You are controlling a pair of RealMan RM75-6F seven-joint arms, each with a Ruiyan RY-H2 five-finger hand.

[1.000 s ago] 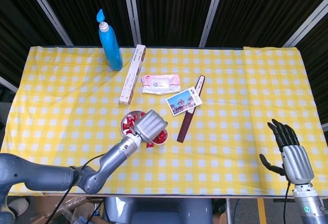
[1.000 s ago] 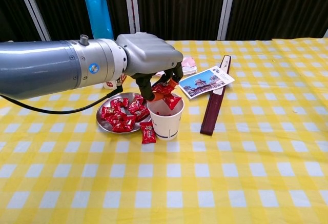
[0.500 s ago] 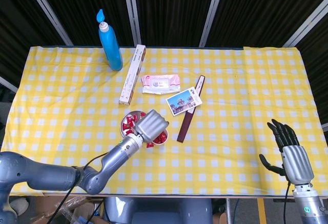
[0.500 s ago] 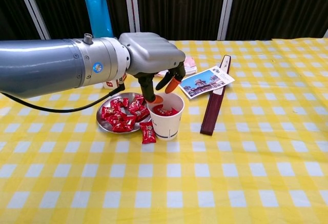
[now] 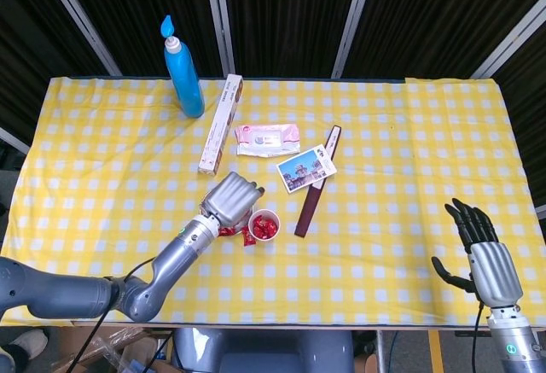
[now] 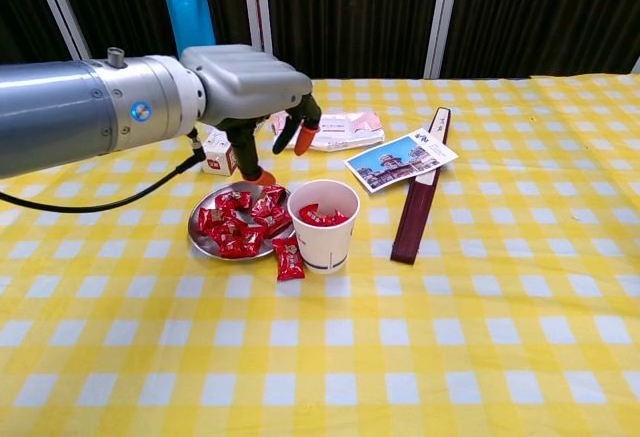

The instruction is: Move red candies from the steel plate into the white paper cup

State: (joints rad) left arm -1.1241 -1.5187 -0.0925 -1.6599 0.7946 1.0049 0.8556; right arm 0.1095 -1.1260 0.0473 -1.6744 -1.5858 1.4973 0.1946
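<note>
Risk of knocking over white paper cup (image 6: 323, 225) beside steel plate (image 6: 205, 245) heaped with red candies (image 6: 240, 222), with empty left hand (image 6: 262, 97) hovering fingers apart, one stray candy (image 6: 288, 258) already on tablecloth (image 6: 450, 337).
</note>
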